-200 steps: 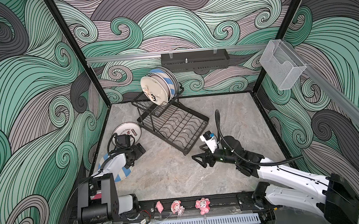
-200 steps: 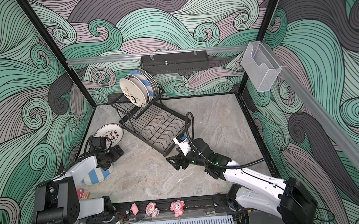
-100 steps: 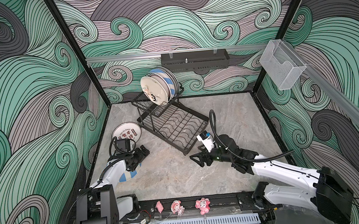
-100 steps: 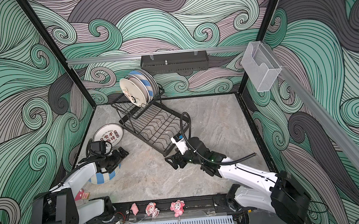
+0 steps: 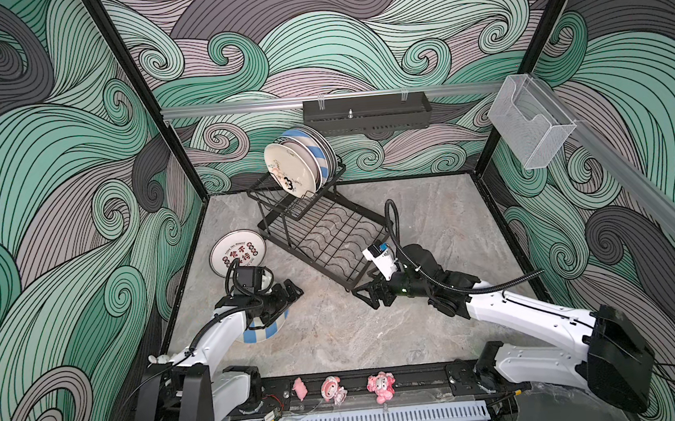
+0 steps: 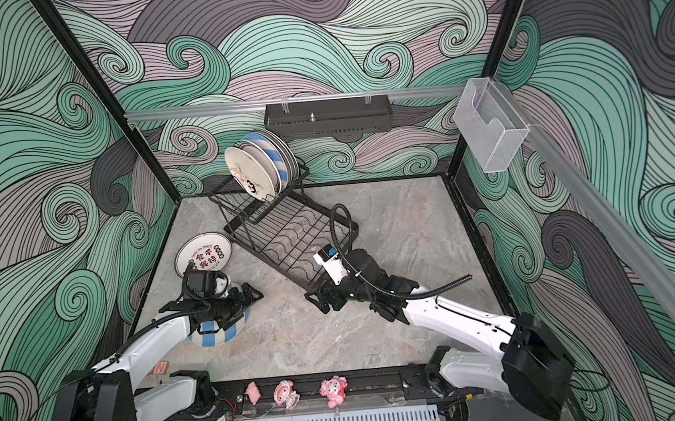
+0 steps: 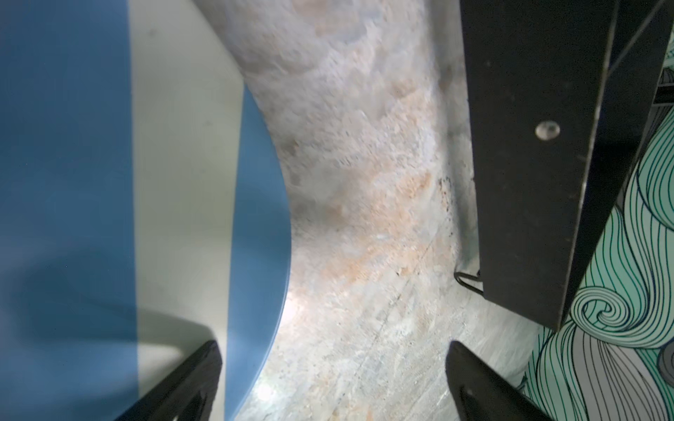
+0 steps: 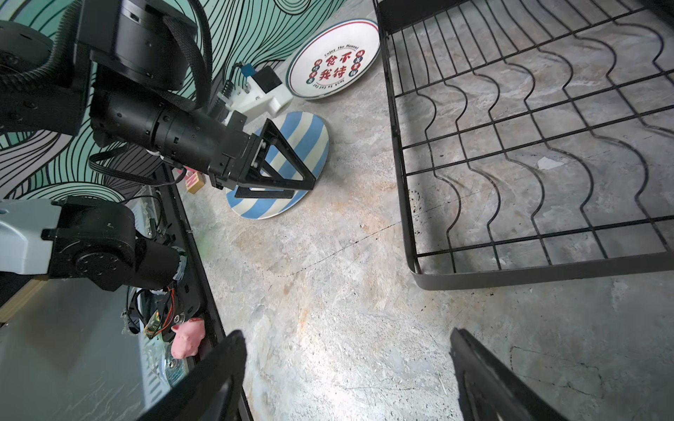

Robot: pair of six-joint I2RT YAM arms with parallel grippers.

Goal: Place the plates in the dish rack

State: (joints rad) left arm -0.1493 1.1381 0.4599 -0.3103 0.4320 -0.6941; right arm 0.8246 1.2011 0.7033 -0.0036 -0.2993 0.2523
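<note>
The left end effector (image 5: pixel 293 293) has its jaws apart. In the left wrist view one finger (image 7: pixel 189 379) hangs over the blue-and-white striped plate (image 7: pixel 73 182) and the other over bare bench (image 7: pixel 364 182), so the plate's rim runs between them. Whether a finger touches the plate cannot be told. In both top views that plate lies flat on the bench, mostly under the wrist, reaching toward 7 o'clock from the fingertips. At about 10 o'clock, near but apart, the plate with red characters (image 5: pixel 239 251) also lies flat.

The right end effector (image 5: pixel 366 296) is likewise spread wide and grips nothing; it is over bare bench. The dish rack (image 5: pixel 325 237) stands at its 11 o'clock, with the lower tray's nearest corner close to the fingers but apart from them. The striped plate is between 8 and 9 o'clock from this end effector, well apart. At the rack's far end, in the raised upper basket, several plates (image 5: pixel 292 169) stand on edge, leaning together. One of them is striped blue and white.
</note>
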